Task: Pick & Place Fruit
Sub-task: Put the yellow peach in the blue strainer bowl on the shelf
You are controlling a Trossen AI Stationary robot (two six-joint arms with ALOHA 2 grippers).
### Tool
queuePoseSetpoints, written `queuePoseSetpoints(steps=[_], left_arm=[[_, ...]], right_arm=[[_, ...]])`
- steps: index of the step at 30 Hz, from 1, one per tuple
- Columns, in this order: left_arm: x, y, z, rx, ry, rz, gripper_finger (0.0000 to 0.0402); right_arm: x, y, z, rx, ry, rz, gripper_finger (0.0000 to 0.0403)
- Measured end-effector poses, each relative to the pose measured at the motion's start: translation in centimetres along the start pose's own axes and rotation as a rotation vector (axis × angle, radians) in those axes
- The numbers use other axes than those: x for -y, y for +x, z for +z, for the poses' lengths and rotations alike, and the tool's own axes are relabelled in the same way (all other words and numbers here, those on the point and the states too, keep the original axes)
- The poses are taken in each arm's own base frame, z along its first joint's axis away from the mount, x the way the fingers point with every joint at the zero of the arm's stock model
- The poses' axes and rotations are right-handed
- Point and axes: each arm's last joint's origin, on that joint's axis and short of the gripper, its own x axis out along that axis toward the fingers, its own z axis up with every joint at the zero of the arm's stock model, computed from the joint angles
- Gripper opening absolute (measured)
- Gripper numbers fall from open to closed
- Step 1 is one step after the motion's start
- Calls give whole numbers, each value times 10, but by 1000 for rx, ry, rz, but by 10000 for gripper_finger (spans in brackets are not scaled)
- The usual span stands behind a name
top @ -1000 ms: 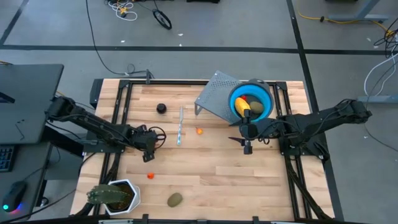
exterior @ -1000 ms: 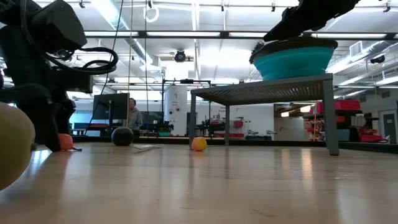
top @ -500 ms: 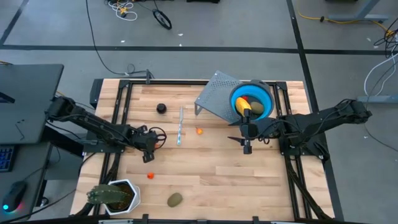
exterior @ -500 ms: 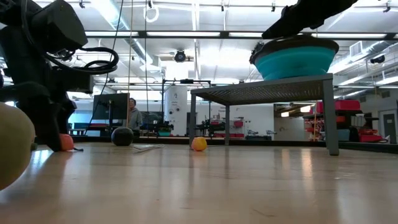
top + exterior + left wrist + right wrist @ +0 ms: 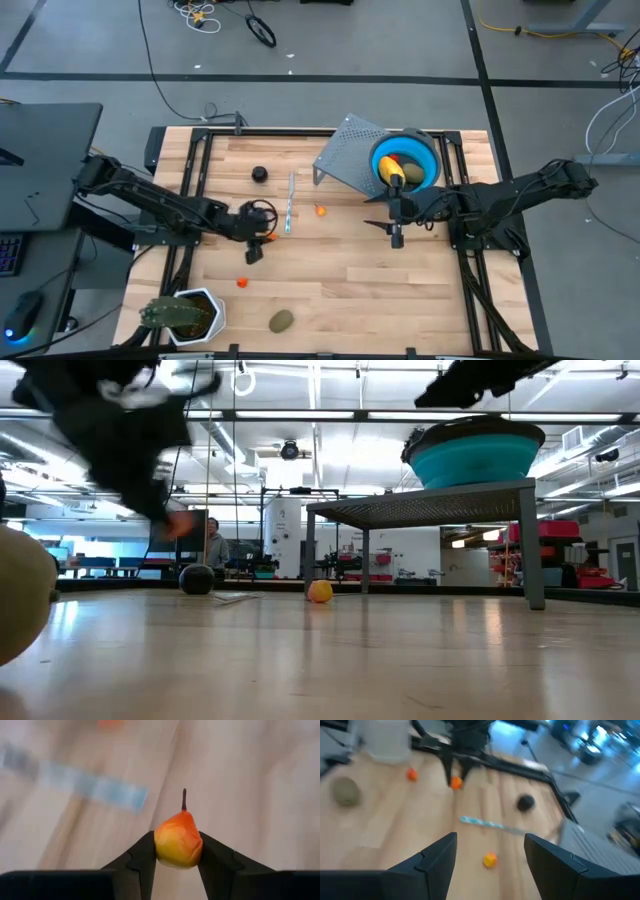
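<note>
**Small orange fruit lifted between my left fingers**

Table (image 5: pixel 340 270): a pale wooden top under both my arms. Grey perforated stand (image 5: pixel 345 155): at the far side, with a blue bowl (image 5: pixel 404 160) on it; the bowl holds a stubby yellow fruit (image 5: pixel 394 172) and other pieces. White pot with a green spiky plant (image 5: pixel 185 313): near left corner.

Left gripper (image 5: pixel 256 240): over the left half of the table, raised clear of the wood in the low view. My fingers (image 5: pixel 142 860) are clamped on a small orange-yellow fruit (image 5: pixel 178 841), one on each flank. Its long axis runs from the gripper outward, and the thin dark stem points away from my wrist.

Right gripper (image 5: pixel 395 230): hovers near the table's middle, just in front of the stand; its fingers (image 5: pixel 435 860) stand apart with nothing between them.

Remaining fruit on the table: an olive-brown oval (image 5: pixel 282 320) at the near edge, a dark round one (image 5: pixel 260 173) toward the far left, an orange bit (image 5: pixel 321 210) beside the thin pale-blue stick (image 5: pixel 289 205), and another orange bit (image 5: pixel 241 283) nearer the pot.
</note>
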Motion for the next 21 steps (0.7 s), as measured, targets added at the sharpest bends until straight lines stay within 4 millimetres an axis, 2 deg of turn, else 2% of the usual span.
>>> queuePoseSetpoints(steps=[4,8,11,14,17,21], left_arm=[[14,-7,32,276,79,-77,134],[19,-15,48,485,267,26,129],[20,-19,54,559,496,228,130],[21,-20,62,620,644,386,138],[26,-16,69,679,791,470,143],[34,-2,76,665,951,583,145]], right_arm=[[-3,2,7,87,-12,89,243],[-2,11,11,130,69,58,243],[2,22,12,150,157,15,243],[5,34,11,175,247,3,243],[7,47,11,205,293,-11,243],[8,59,13,272,308,-26,243]])
